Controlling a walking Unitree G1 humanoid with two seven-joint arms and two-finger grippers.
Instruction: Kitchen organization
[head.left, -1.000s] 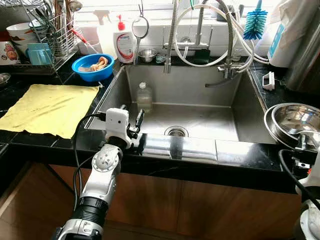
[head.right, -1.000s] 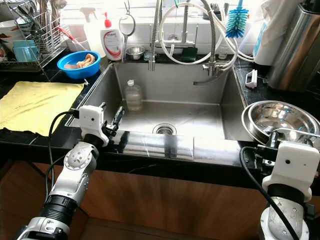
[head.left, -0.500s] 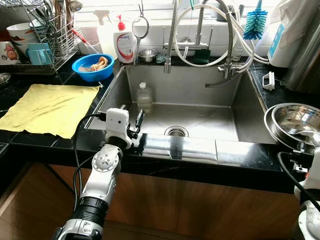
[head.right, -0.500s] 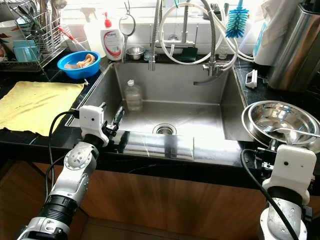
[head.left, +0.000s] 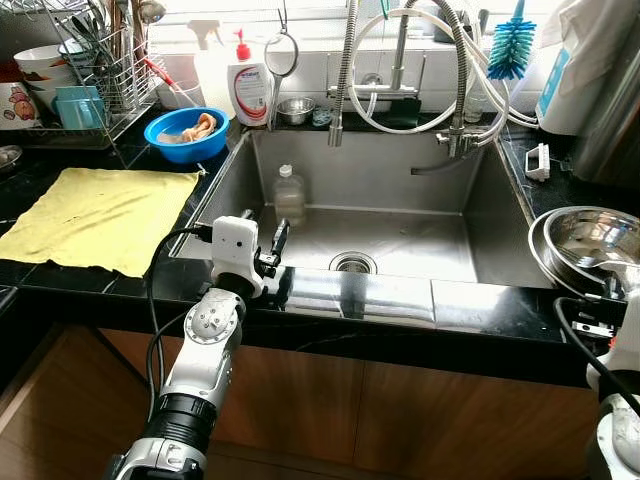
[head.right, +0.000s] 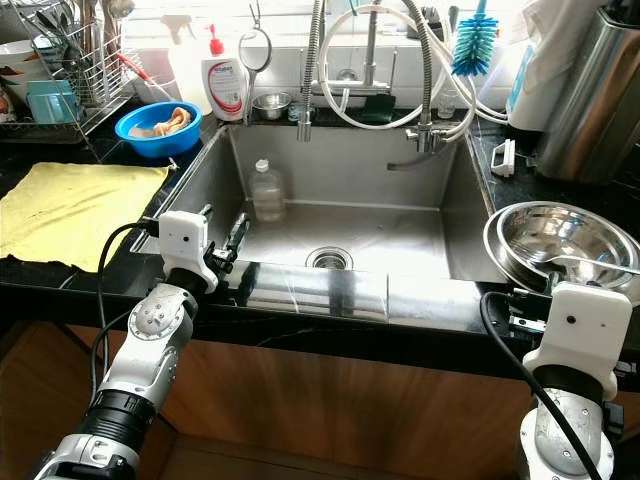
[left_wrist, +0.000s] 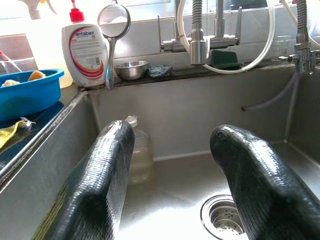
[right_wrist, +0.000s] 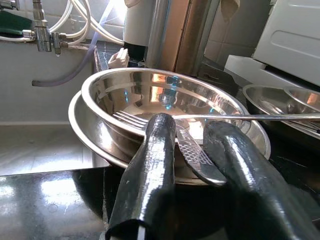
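Note:
A stack of steel bowls (head.right: 560, 238) sits on the black counter right of the sink (head.right: 340, 235), with a fork (right_wrist: 131, 119) lying across the top bowl. My right gripper (right_wrist: 192, 127) is low at the bowls' near rim. It is open by a narrow gap, and a flat patterned utensil handle (right_wrist: 197, 156) lies between its fingers. My left gripper (left_wrist: 172, 145) stands open and empty over the sink's front left edge. It points at a clear plastic bottle (head.left: 289, 193) standing in the basin.
A yellow cloth (head.left: 100, 215) covers the left counter. Behind it are a blue bowl (head.left: 185, 133) and a dish rack (head.left: 95, 70). A soap bottle (head.left: 248, 85), faucet hoses (head.left: 410, 70) and a blue brush (head.left: 512, 45) line the back ledge. More steel ware (right_wrist: 285, 100) stands to the right.
My right wrist has shifted slightly by the steel bowls. The left arm has not moved.

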